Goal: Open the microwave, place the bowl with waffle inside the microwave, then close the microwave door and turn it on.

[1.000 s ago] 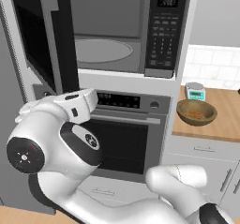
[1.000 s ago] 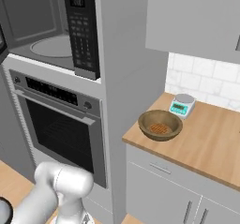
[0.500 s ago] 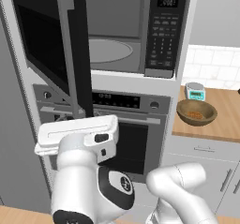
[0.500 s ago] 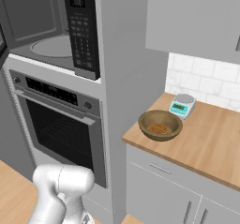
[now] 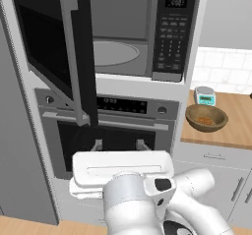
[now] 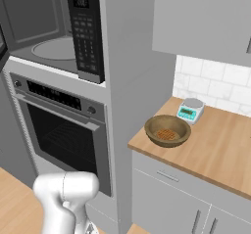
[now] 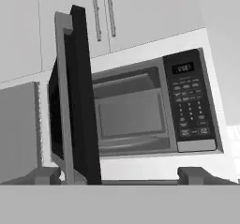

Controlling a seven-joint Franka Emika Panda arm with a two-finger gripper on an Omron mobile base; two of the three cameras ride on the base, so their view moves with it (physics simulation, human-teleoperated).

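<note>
The door [image 5: 59,57] stood swung wide, so opening looked done and fetching the bowl [image 5: 206,117] seemed the step in hand. The hand [image 7: 119,175] sat low before the oven [image 5: 118,131], aimed up at the microwave [image 7: 140,110], its fingers [image 7: 44,175] spread and holding nothing. The bowl rested on the bench [image 6: 220,150], well off to the hand's right, just beside the scale [image 6: 190,109]. Next, the hand likely needed to swing right and come down over the bowl's rim.

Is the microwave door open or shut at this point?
Open. The microwave door stands swung out to the left, baring the grey cavity and turntable. The bowl with waffle sits on the counter.
</note>
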